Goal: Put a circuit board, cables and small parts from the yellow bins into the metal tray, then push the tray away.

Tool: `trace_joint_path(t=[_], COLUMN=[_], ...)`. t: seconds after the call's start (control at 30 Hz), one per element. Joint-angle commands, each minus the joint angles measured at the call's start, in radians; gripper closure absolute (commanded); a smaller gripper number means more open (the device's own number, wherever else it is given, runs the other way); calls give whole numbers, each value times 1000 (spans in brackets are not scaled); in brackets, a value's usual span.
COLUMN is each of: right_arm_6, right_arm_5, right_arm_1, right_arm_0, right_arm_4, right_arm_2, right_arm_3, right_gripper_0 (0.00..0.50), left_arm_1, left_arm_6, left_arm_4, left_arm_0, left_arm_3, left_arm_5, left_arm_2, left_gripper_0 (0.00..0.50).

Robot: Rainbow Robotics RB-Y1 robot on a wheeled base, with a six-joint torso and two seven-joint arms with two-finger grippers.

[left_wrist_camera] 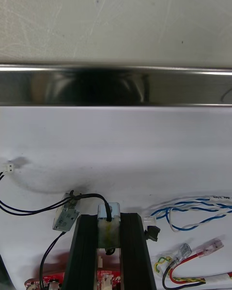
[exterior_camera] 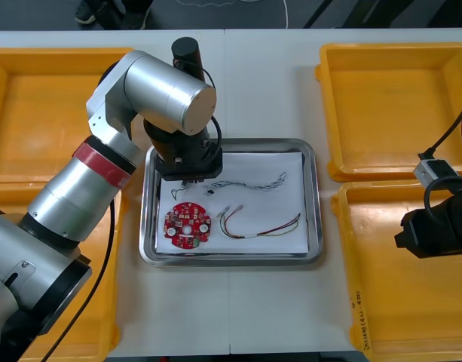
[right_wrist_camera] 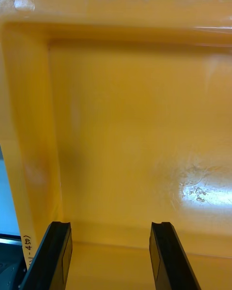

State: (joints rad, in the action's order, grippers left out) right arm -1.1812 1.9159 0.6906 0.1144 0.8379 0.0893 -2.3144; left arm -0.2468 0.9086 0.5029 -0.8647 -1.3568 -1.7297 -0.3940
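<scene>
My left gripper, low at the far left of the metal tray, clenches the black cable by its small metal-topped block, seemingly to lay it clear of the circuit board just nearer and the blue and white cable rightward; my right gripper idles, released, over the near right yellow bin

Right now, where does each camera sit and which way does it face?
Front view: above the arms, looking steeply down at the table; both arms show, left gripper over the metal tray.
Left wrist view: on that wrist, facing the tray floor; fingers shut on the black cable.
Right wrist view: on that wrist, facing into a yellow bin; right gripper open.
Front and left wrist share tray and circuit board.
</scene>
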Motion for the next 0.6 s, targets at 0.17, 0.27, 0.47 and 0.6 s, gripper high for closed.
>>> trace_joint_path(t=[0.17, 0.27, 0.47, 0.6], right_arm_6=[48, 48, 49, 49], right_arm_5=[4, 4, 4, 4], right_arm_1=[-17, -17, -17, -17], right_arm_0=[-13, -13, -13, -13], right_arm_4=[-14, -14, -13, -11], right_arm_2=[-10, -10, -10, -11], right_arm_3=[-34, -34, -34, -34], right_gripper_0=[34, 35, 34, 33], left_arm_1=[21, 21, -3, -23], left_arm_6=[49, 50, 49, 50], left_arm_4=[14, 11, 8, 11], left_arm_0=[-48, -48, -48, -48], left_arm_3=[-8, -13, -79, -140], left_arm_5=[10, 10, -17, -51], left_arm_2=[-17, -17, -2, 26], left_gripper_0=[109, 23, 0, 0])
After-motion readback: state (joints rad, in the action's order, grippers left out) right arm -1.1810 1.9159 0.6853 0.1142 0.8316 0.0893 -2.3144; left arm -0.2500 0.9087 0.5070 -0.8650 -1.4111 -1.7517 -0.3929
